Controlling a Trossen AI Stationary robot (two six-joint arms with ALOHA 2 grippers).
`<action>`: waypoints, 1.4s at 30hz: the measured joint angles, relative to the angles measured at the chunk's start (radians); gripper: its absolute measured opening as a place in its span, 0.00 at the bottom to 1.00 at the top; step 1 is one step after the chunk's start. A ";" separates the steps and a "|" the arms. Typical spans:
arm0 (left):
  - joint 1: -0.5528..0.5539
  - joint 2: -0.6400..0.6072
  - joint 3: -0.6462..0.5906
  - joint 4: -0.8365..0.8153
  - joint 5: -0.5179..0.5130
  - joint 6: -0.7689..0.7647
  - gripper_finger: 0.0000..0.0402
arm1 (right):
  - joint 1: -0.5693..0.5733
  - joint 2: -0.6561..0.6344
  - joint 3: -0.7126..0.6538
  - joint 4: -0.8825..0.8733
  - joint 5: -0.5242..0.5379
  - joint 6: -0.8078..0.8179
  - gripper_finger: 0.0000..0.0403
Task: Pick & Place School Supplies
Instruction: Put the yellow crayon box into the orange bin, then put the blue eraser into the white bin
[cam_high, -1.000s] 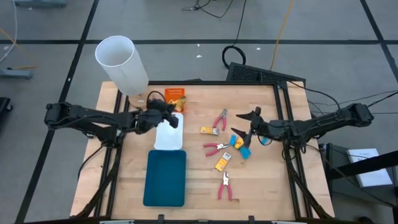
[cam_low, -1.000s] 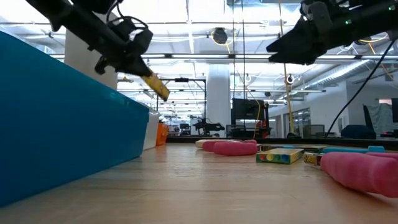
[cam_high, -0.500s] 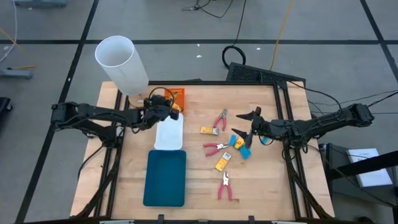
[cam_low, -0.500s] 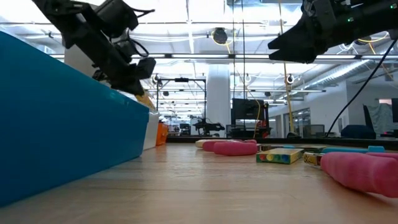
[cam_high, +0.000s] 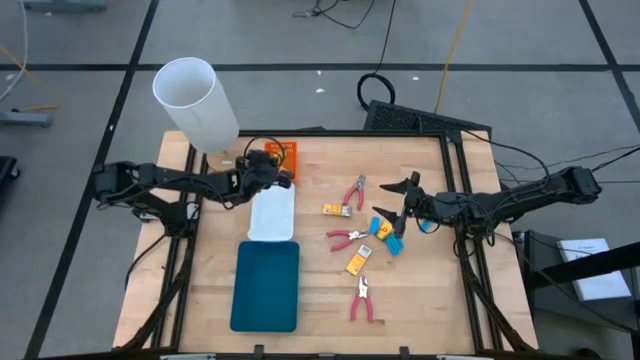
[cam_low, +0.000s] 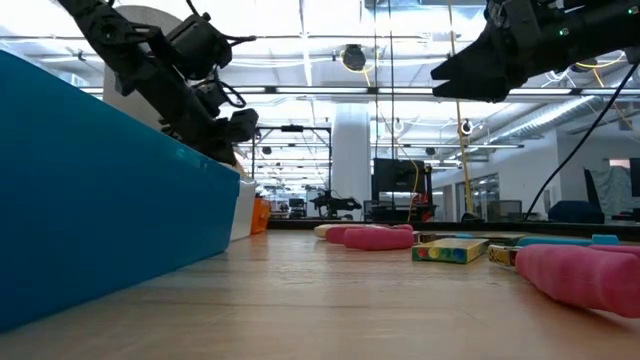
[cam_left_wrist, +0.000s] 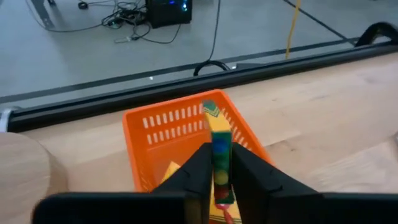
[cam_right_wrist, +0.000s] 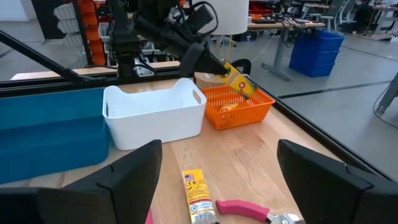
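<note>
Two trays — white tray (cam_high: 272, 213), teal tray (cam_high: 266, 286) — line up in front of orange basket (cam_high: 282, 154).

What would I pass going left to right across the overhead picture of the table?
White cylinder → left gripper over the orange tray → red-handled pliers → right gripper → right arm.

The left arm is stretched across from the left side, its wrist tipped downward. The left gripper (cam_left_wrist: 219, 180) is held low, and its two dark fingers (cam_left_wrist: 194, 171) are pressed narrowly against a packet (cam_left_wrist: 217, 149) that juts forward from between them. The right arm is reached in from the right side and held level. The right gripper (cam_right_wrist: 211, 180) is spread wide, nothing being seen between its fingers (cam_right_wrist: 134, 171).
</note>
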 joint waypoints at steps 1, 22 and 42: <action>0.004 0.000 0.000 -0.001 0.001 0.009 0.18 | 0.000 0.000 0.000 0.000 0.000 0.000 0.77; -0.016 -0.028 0.001 0.154 0.214 0.139 0.59 | 0.005 0.000 0.001 -0.049 -0.140 0.015 0.77; -0.056 -0.036 0.000 0.267 0.323 0.149 0.59 | -0.018 0.224 0.342 -1.471 -0.271 1.089 0.77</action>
